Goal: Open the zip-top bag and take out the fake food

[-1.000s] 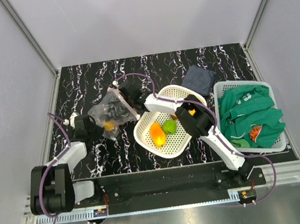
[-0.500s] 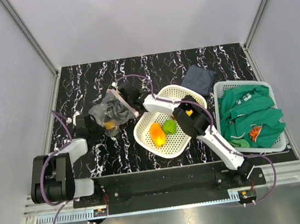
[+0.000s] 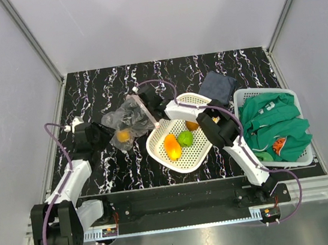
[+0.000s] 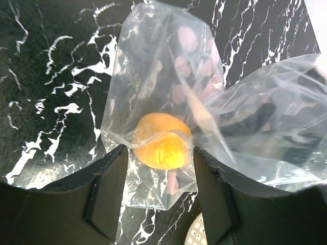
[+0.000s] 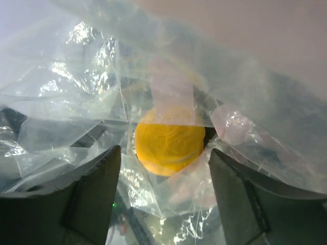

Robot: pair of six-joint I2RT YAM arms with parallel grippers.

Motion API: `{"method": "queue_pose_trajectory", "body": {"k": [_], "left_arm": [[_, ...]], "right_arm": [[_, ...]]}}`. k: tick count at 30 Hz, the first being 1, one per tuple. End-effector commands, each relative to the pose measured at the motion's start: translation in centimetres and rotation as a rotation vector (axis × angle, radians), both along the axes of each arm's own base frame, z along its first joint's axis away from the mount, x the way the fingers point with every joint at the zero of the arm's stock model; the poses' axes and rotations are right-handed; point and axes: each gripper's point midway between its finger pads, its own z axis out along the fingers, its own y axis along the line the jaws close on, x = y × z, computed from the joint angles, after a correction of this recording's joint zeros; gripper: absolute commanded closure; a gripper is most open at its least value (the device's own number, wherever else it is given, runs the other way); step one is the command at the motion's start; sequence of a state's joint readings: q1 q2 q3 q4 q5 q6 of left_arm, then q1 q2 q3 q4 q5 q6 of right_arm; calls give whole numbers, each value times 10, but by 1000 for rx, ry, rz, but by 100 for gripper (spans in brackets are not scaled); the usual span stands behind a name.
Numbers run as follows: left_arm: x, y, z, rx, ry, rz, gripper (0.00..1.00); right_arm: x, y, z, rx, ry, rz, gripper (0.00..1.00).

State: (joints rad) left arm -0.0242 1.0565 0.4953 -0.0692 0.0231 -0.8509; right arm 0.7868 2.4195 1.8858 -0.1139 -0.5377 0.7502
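The clear zip-top bag (image 3: 132,113) lies crumpled on the black marbled table, with one orange piece of fake food (image 3: 123,135) inside near its lower left corner. My left gripper (image 3: 104,136) sits just left of that corner. In the left wrist view the gripper (image 4: 159,196) stands open, the bag (image 4: 153,66) corner loose between its fingers and the orange fruit (image 4: 161,141) just ahead. My right gripper (image 3: 144,101) is near the middle of the bag. It is open (image 5: 166,199), with bag film (image 5: 92,92) and the orange fruit (image 5: 169,140) in front.
A round white basket (image 3: 203,152) right of the bag holds an orange-yellow piece (image 3: 171,146), a green one (image 3: 185,138) and a small orange one (image 3: 192,125). A dark blue folded cloth (image 3: 217,86) lies behind it. A white crate with green clothing (image 3: 270,123) stands at the right.
My left gripper went from shut on the bag's corner to open, letting it go. The right gripper opened wider. The bag shifted slightly right and settled on the table.
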Motion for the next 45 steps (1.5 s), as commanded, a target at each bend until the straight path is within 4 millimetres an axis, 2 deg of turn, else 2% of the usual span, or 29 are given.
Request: {"method": "queue_pose_trajectory", "body": {"k": [1, 3, 8, 9, 12, 18, 20, 23, 24, 28, 30, 32, 33, 35, 36, 37, 38, 41, 45], "left_arm": [[18, -18, 19, -70, -76, -85, 44], [19, -27, 20, -102, -87, -124, 42], [21, -41, 22, -150, -134, -193, 41], [20, -42, 24, -153, -144, -197, 40], [21, -42, 23, -148, -143, -196, 38], [28, -46, 21, -155, -119, -214, 38], [28, -47, 18, -157, -114, -220, 39], [30, -53, 18, -169, -119, -248, 50], [32, -53, 18, -163, -123, -251, 65], [35, -54, 27, -136, -142, -278, 89], [34, -52, 28, -110, -133, -289, 98], [32, -52, 32, -97, -132, -292, 100], [30, -52, 39, -92, -151, -296, 100], [22, -56, 40, -94, -149, -311, 100], [19, -57, 50, -94, -178, -316, 100], [13, -60, 48, -101, -168, -325, 100], [8, -65, 58, -113, -194, -340, 100], [-3, -75, 63, -127, -203, -380, 100], [-6, -78, 64, -127, -201, -405, 100]], "right_arm": [[0, 1, 47, 128, 33, -9, 26], [1, 4, 51, 157, 18, 1, 32], [3, 4, 44, 148, 45, -16, 44], [3, 4, 46, 152, 44, -17, 51], [2, 4, 47, 158, 54, -12, 60], [-7, 1, 55, 173, 66, 6, 73], [-13, 3, 59, 196, 76, 25, 78], [-18, 5, 63, 225, 88, 50, 86], [-19, 6, 62, 224, 90, 52, 87], [-17, 3, 66, 221, 74, 45, 86], [-17, 3, 67, 223, 72, 47, 82], [-14, 0, 69, 219, 66, 31, 78], [-7, -2, 70, 214, 53, 2, 70], [-1, -6, 69, 205, 41, -13, 67], [1, -8, 63, 189, 49, -18, 66], [3, -8, 60, 182, 44, -15, 65], [4, -7, 60, 180, 38, -12, 65], [5, -7, 51, 169, 44, -10, 65], [2, -7, 39, 157, 65, -7, 65]]}}
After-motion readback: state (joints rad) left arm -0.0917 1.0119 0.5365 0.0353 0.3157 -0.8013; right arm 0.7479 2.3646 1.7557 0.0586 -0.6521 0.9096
